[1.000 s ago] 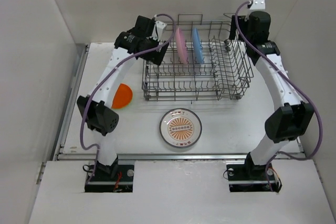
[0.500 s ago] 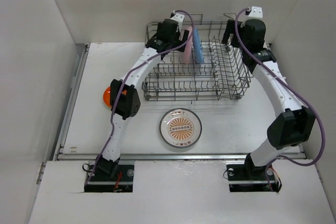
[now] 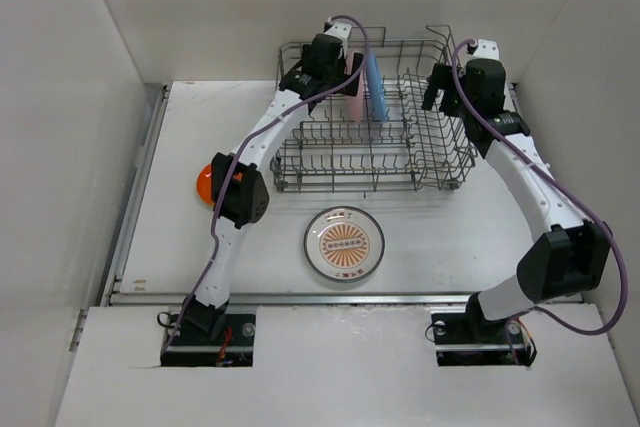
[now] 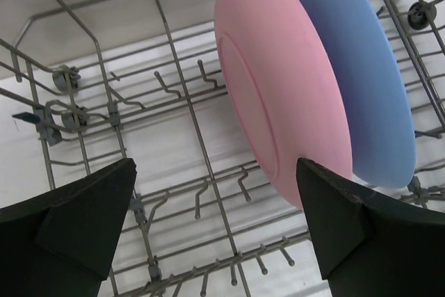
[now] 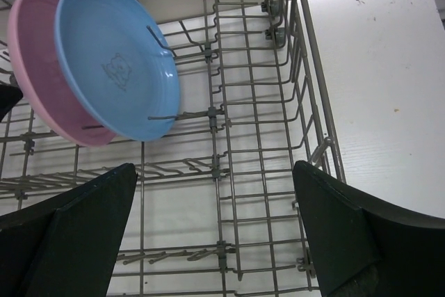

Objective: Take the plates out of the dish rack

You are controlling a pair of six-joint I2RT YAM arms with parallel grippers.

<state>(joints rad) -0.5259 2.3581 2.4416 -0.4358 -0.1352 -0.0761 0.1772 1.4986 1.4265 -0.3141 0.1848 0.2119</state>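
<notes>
The grey wire dish rack (image 3: pixel 345 185) stands at the back of the table. A pink plate (image 3: pixel 352 99) and a blue plate (image 3: pixel 375 87) stand upright side by side in its tines. My left gripper (image 3: pixel 338 79) hovers open above the rack's back left. In the left wrist view the pink plate (image 4: pixel 278 88) is just ahead of the right fingertip (image 4: pixel 327 206), and nothing lies between the fingers. My right gripper (image 3: pixel 438 87) hangs open over the rack's right end, apart from the blue plate (image 5: pixel 115 60). A white sunburst plate (image 3: pixel 344 243) and an orange plate (image 3: pixel 205 184) lie on the table.
The left arm's elbow (image 3: pixel 240 192) covers part of the orange plate. White walls close in the table on the left, back and right. Upright tines (image 5: pixel 222 113) and the raised side wires (image 5: pixel 309 67) of the rack lie below both grippers.
My left arm has swung from the rack's left outside edge to above its interior beside the pink plate, its elbow now over the orange plate. The right gripper has dropped slightly toward the rack.
</notes>
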